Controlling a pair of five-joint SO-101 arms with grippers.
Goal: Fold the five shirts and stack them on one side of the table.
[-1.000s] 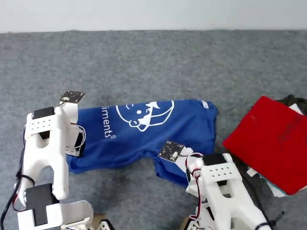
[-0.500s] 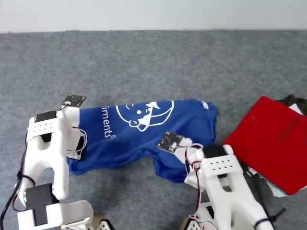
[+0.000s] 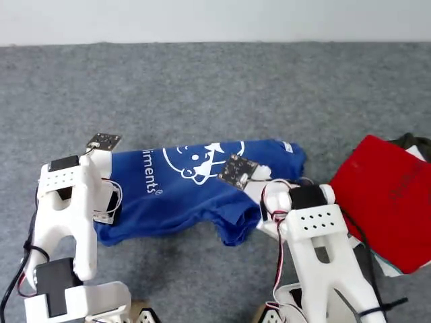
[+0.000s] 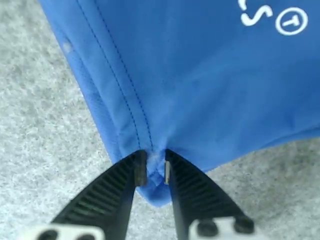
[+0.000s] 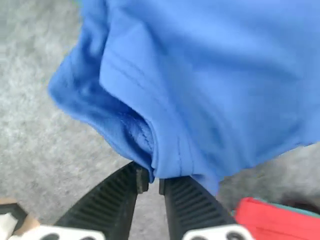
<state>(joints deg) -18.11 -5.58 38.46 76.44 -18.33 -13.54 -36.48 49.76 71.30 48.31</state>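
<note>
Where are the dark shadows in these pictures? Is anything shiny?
High view: even light, no glare on the table. Left wrist view: soft shade along the edge of the blue shirt. Right wrist view: the darkest shadow sits inside the shirt's fold by the right gripper.

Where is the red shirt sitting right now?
In the high view the red shirt lies at the right of the table, atop darker garments, just right of the blue shirt.
</note>
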